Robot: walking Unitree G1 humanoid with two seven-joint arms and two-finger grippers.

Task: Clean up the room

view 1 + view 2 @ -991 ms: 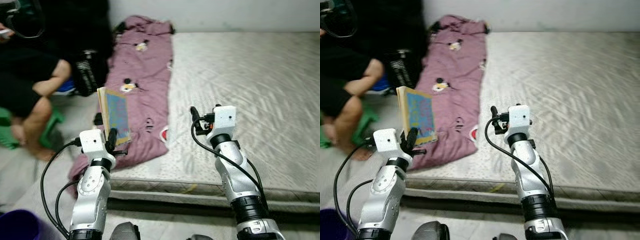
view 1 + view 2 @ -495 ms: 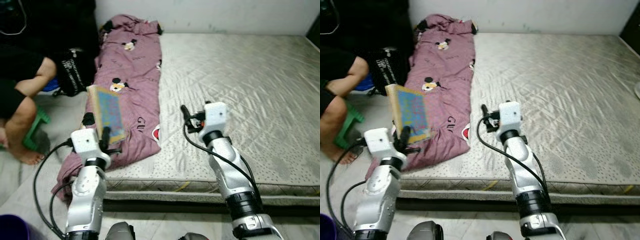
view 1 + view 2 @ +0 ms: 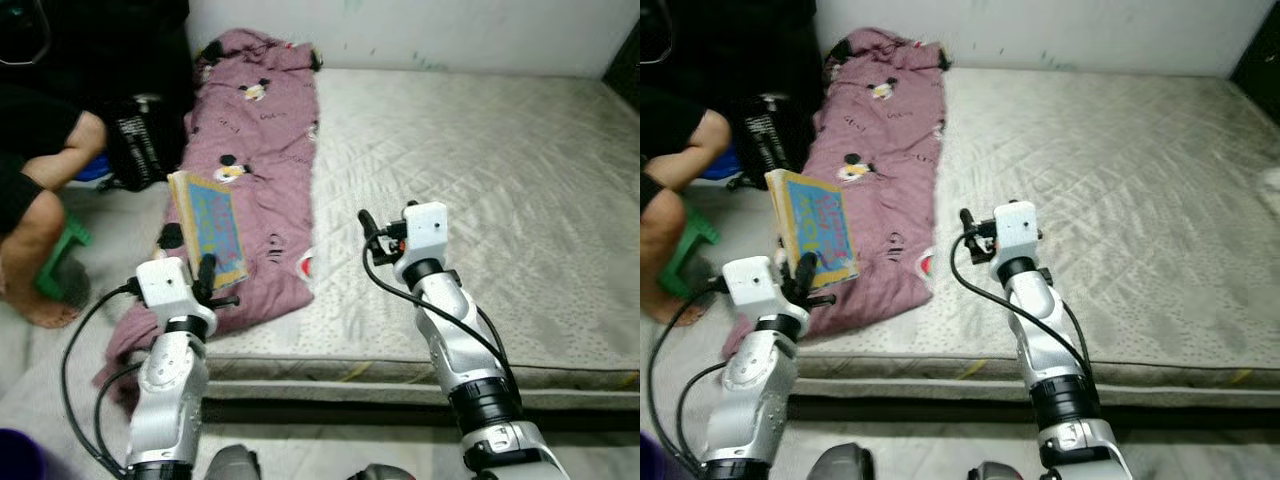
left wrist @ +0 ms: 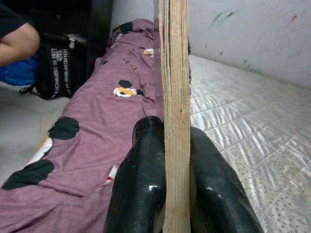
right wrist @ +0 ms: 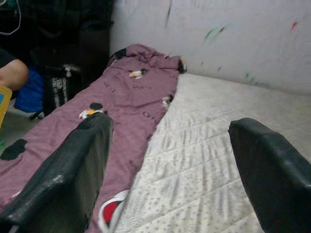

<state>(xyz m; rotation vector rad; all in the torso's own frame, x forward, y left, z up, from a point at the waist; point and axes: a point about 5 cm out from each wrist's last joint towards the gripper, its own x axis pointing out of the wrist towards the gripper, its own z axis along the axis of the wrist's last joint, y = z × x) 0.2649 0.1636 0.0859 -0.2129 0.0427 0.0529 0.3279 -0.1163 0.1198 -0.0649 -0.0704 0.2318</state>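
Left wrist view puts our left end effector clamped on a thin book, one black finger pressed to each side of its edge. From the head cameras we hold that book upright above the purple cartoon-print blanket, which lies along the left side of the bare mattress and spills over its front edge. Our right end effector hovers over the mattress, spread wide and holding nothing. A seated person is on a green stool beside a black bag.
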